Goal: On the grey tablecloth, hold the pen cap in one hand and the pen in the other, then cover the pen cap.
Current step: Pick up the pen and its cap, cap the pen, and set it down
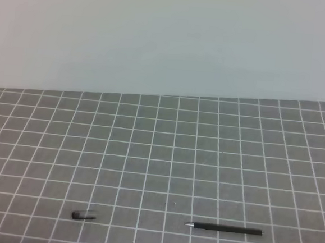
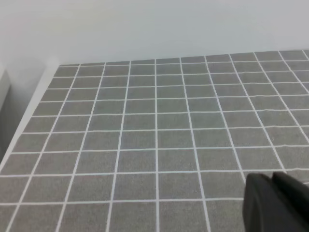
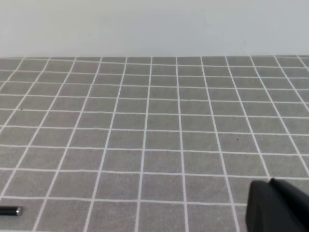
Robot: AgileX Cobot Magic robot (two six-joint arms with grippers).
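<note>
While neither arm has reached its target, the grey tablecloth (image 1: 165, 155) spreads over the whole counter with nothing on it but 2 small things near the front edge. The pen (image 1: 224, 229) lies flat on the right, silvery tip pointing left; the pen cap (image 1: 84, 215) lies well apart from it on the left. The left claw (image 2: 276, 203) and right claw (image 3: 277, 208) each show only as a dark block low in their wrist views, pressed together and holding nothing.

The likely trouble: both items are thin and lie flat, so a descending claw could nudge or roll them toward the front edge, which is near. The cap is stubby and may slip from a pinch or tilt, spoiling alignment. Room is ample behind and to both sides.
</note>
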